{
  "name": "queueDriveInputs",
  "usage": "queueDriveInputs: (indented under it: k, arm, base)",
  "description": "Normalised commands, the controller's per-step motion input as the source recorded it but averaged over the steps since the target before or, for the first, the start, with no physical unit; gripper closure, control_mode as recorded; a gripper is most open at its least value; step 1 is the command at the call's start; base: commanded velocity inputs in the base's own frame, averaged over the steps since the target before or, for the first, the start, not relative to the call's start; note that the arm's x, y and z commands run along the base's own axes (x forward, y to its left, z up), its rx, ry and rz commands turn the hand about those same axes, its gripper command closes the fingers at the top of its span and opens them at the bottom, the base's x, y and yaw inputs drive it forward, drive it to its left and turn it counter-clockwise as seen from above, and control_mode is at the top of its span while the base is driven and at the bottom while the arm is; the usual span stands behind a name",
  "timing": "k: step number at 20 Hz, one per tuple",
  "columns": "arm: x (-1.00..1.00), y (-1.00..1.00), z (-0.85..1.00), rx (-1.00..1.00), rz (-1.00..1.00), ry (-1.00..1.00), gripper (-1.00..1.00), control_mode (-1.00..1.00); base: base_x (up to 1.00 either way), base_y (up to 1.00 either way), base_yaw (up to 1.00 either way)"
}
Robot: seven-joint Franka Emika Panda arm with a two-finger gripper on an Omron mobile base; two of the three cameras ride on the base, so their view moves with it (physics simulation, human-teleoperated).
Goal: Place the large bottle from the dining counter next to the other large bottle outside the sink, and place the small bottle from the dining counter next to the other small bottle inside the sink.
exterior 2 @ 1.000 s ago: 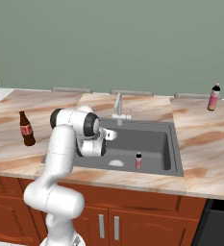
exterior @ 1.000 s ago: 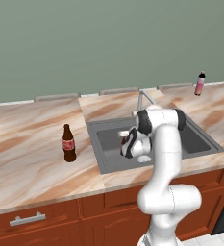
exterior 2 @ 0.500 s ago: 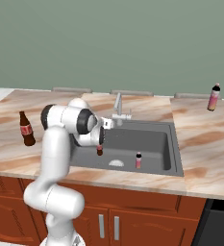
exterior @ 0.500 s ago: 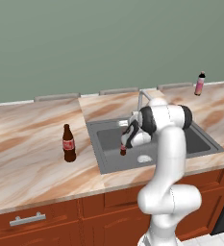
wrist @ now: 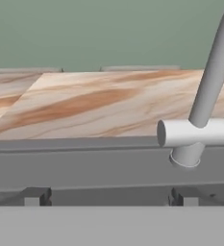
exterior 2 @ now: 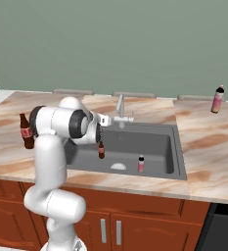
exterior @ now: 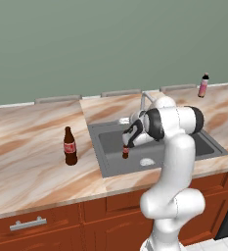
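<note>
The small brown bottle with a red label (exterior: 125,151) (exterior 2: 101,150) stands upright in the left part of the grey sink (exterior: 110,147) (exterior 2: 157,147). My gripper (exterior: 129,139) (exterior 2: 99,137) (wrist: 109,197) hangs just above its cap, open, with nothing between the fingers. A short way to the right in the basin stands the other small bottle (exterior 2: 141,163), pinkish. On the counter left of the sink is the tall dark brown bottle (exterior: 70,146) (exterior 2: 25,131). The gradient bottle with a black cap (exterior: 203,85) (exterior 2: 216,99) stands on the counter at the far right.
The curved silver faucet (exterior: 146,100) (exterior 2: 120,109) (wrist: 202,113) rises at the sink's back rim, close ahead of the hand. A round drain (exterior 2: 118,166) lies on the basin floor. Marbled counter (exterior: 27,162) stretches on both sides; a green wall stands behind.
The gripper has let go of the small brown bottle and lifted off it. The bottle now stands by itself on the sink floor, and the arm is still bent over the sink.
</note>
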Motion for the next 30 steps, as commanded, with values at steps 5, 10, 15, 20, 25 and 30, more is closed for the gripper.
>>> queueDriveInputs:
  k: [5, 10, 15, 20, 25, 30]
  arm:
    - [-0.46, 0.14, 0.64, 0.0, 0.0, 0.0, -1.0, -1.0]
    - [-0.33, 0.01, 0.7, 0.0, 0.0, 0.0, -1.0, -1.0]
    - [-0.08, 0.0, 0.57, 0.0, 0.0, 0.0, -1.0, -1.0]
    - [-0.01, 0.0, 0.32, 0.0, 0.0, 0.11, -1.0, -1.0]
    - [0.0, 0.0, 0.05, 0.0, 0.0, 0.22, -1.0, -1.0]
    - [-0.19, 0.0, 0.0, -0.03, 0.01, 0.21, -1.0, -1.0]
  base:
    - [0.0, 0.0, 0.0]
    - [0.0, 0.0, 0.0]
    - [0.0, 0.0, 0.0]
    - [0.0, 0.0, 0.0]
    - [0.0, 0.0, 0.0]
    - [0.0, 0.0, 0.0]
